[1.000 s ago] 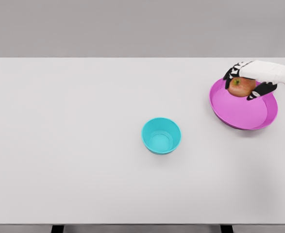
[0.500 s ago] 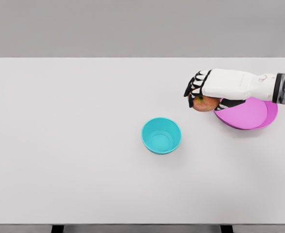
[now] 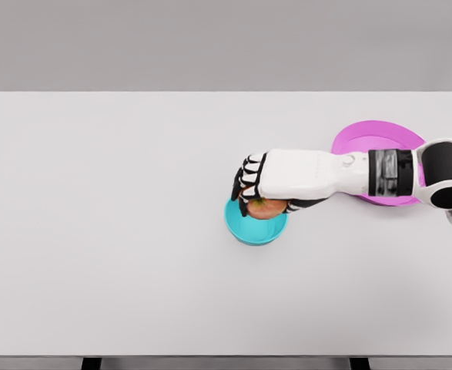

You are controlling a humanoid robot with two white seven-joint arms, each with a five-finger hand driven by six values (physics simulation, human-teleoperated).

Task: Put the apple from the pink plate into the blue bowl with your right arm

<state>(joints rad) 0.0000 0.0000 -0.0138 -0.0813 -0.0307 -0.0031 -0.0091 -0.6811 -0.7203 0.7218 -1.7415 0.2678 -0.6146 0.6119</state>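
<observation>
1. The right hand [image 3: 276, 181] has its black-tipped fingers [image 3: 246, 179] curled down over the apple [image 3: 266, 208], holding it from above.
2. The apple is round with no clear long axis; its stem end shows at the palm's edge, beside the fingers.
3. Directly under the fingers sits the blue bowl [image 3: 245, 230], the apple over its opening; whether it touches the bowl cannot be told.
4. Back along the forearm, the pink plate [image 3: 372, 135] lies on the white surface [image 3: 118, 231].
</observation>
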